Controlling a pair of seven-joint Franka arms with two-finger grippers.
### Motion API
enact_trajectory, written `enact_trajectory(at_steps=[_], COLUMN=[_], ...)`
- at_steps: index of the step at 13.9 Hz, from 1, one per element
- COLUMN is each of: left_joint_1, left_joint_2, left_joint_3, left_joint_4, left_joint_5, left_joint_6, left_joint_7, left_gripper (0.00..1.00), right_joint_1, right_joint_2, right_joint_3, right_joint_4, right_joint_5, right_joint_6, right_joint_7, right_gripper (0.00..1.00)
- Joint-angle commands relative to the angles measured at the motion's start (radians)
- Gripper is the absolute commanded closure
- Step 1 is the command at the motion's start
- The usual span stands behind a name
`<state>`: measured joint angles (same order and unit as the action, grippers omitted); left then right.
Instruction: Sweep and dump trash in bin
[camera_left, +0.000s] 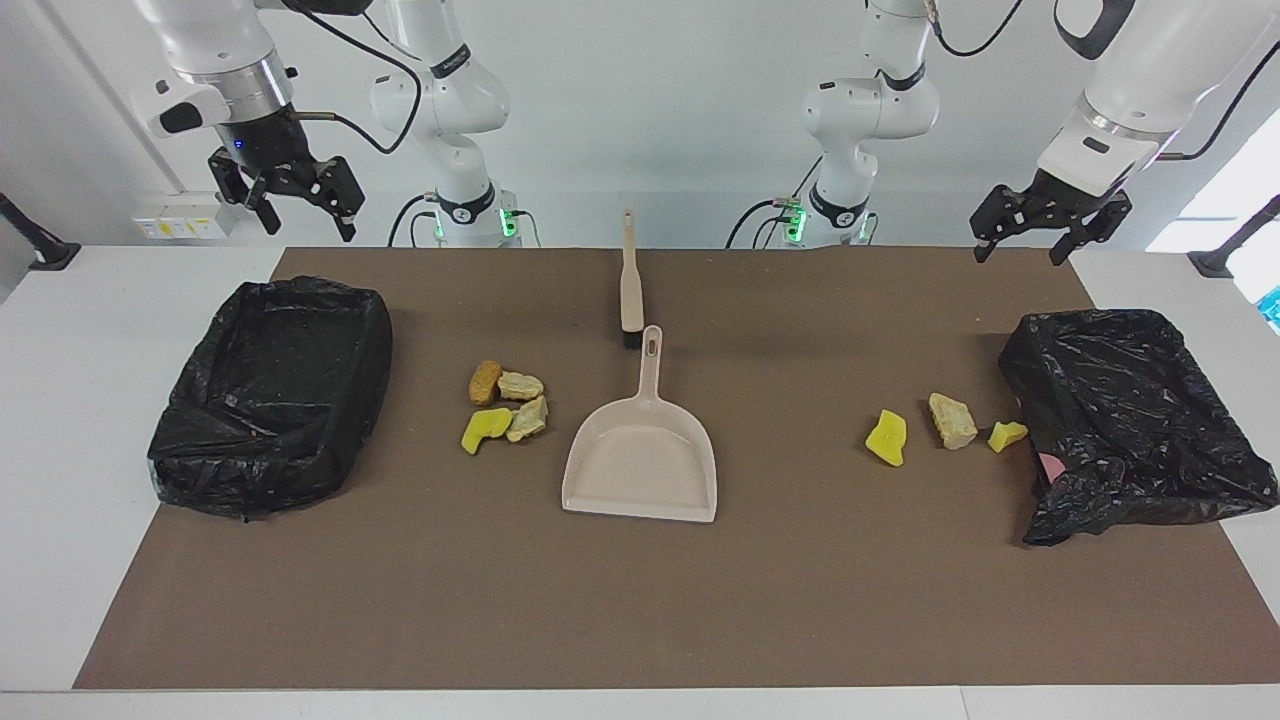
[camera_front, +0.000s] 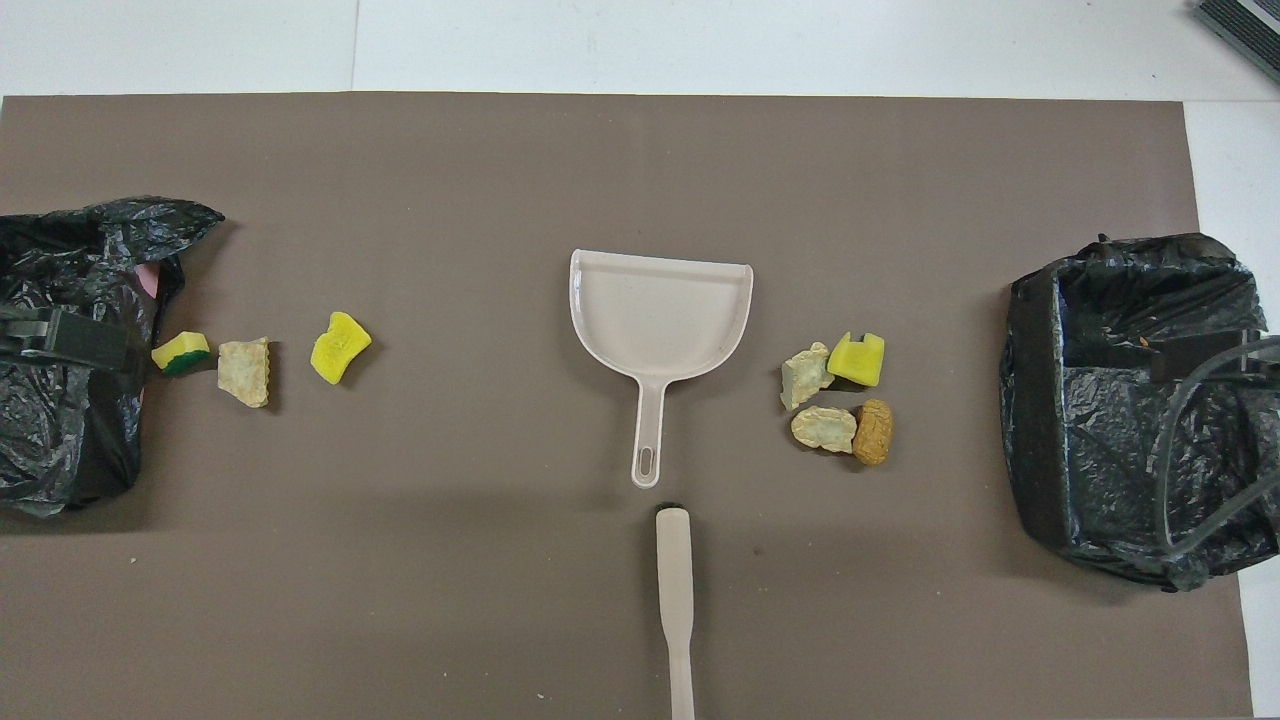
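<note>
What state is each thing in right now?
dustpan: flat on the mat, empty
brush: lying flat, untouched
four trash pieces: clustered beside the dustpan, unswept
three trash pieces: loose in a row by a bin
bin at the right arm's end: bag-lined, open
bin at the left arm's end: bag crumpled over it
left gripper: open, empty, raised
right gripper: open, empty, raised

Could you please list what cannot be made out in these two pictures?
- Brush: handle end cut off by the overhead view's bottom edge; bristles hidden under its head.
- Bin at the left arm's end: its inside is covered by crumpled black bag in both views.
- Bin at the right arm's end: partly masked overhead by a blurred cable and arm part.
</note>
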<state>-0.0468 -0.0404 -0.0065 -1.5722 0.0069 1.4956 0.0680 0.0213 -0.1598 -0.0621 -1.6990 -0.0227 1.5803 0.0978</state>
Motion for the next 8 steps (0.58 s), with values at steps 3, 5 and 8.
enact_trajectory(at_steps=[3, 5, 8], left_joint_1=[-0.008, -0.008, -0.007], left_joint_2=[-0.015, -0.015, -0.016], left_joint_3=[0.002, 0.002, 0.002], left_joint_4=[-0.006, -0.005, -0.006], left_joint_5=[0.007, 0.007, 0.007], left_joint_6=[-0.025, -0.023, -0.024], left_joint_7=[0.004, 0.003, 0.001], left_gripper=[0.00, 0.00, 0.00], right_joint_1=[-0.005, -0.001, 0.000], right_joint_2=[0.022, 0.016, 0.013], right_joint_3=[0.002, 0.005, 0.005], right_joint_4=[0.062, 0.058, 0.052], right_joint_5=[0.029, 0.027, 0.026], right_joint_6=[-0.034, -0.031, -0.026], right_joint_7=[-0.029, -0.029, -0.032], right_gripper=[0.00, 0.00, 0.00])
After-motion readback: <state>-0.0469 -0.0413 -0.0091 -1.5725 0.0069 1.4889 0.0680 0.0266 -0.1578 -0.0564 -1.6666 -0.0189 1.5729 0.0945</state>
